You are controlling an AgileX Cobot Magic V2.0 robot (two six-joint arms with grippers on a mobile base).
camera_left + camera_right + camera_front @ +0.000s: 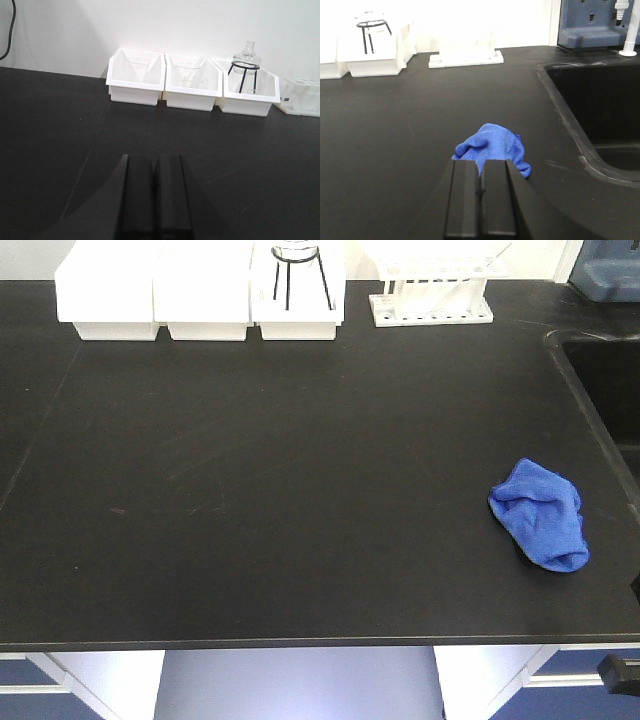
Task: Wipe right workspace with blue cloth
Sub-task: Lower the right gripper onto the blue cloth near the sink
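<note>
Black benchtop (250,490), blue cloth (540,515) near sink (603,375)

The cloth (540,515) is plain bright royal blue; the benchtop (250,490) is matte black with faint pale smears; the bins (200,300) and tube rack (430,305) are white; the sink (600,100) is black; the box (590,25) is slate blue; the left gripper (155,160) and right gripper (481,164) are plain black; the wall (175,25) is white.

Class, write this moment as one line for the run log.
cloth: crumpled on bench, beside sink, not held | left gripper: shut, empty | right gripper: shut, near cloth | wiping: not started
</note>
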